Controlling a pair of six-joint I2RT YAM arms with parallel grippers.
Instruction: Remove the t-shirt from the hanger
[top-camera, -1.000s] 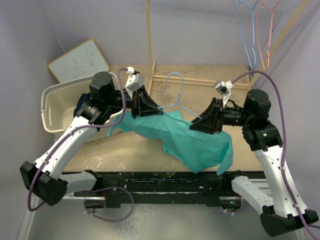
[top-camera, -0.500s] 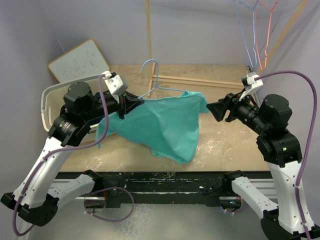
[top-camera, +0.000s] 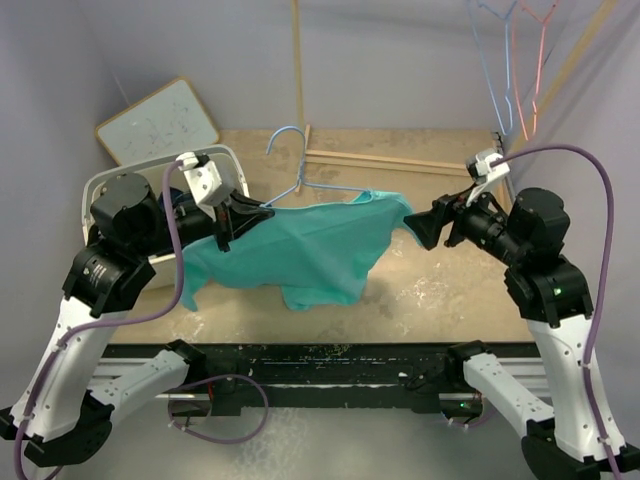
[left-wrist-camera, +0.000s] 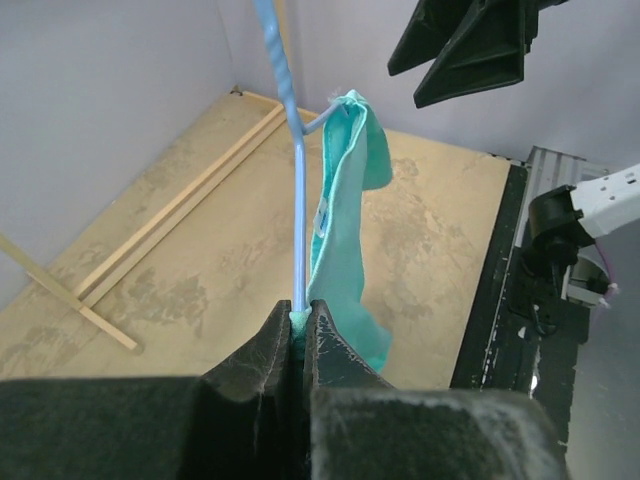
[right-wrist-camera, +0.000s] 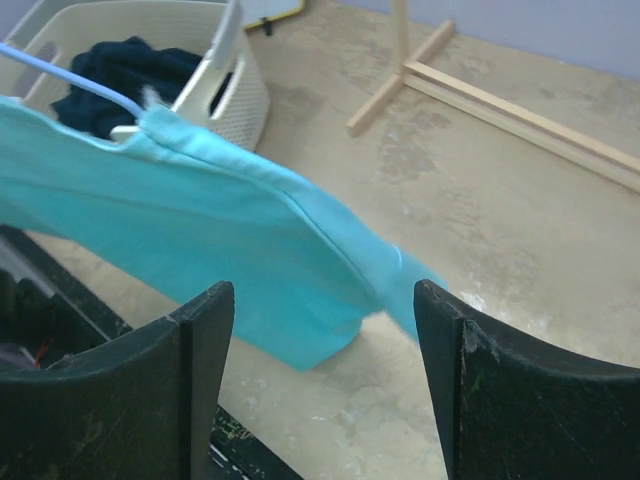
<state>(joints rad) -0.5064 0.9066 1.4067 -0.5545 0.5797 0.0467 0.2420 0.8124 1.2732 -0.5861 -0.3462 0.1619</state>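
Top external view: left gripper (top-camera: 238, 215) was clamped shut on the blue hanger (top-camera: 297, 165) wire, with a fold of the teal t-shirt (top-camera: 310, 245) pinched in alongside it. The shirt hung in the air above the table (top-camera: 430, 290), draped along the hanger between the two arms, its lower edge drooping. The hook pointed up and away. Right gripper (top-camera: 422, 225) sat just beside the shirt's right tip, jaws spread wide, gripping nothing; contact with the cloth could not be told. White basket (top-camera: 100, 190) stood at the left arm; the right wrist view showed dark clothing (right-wrist-camera: 130, 70) inside.
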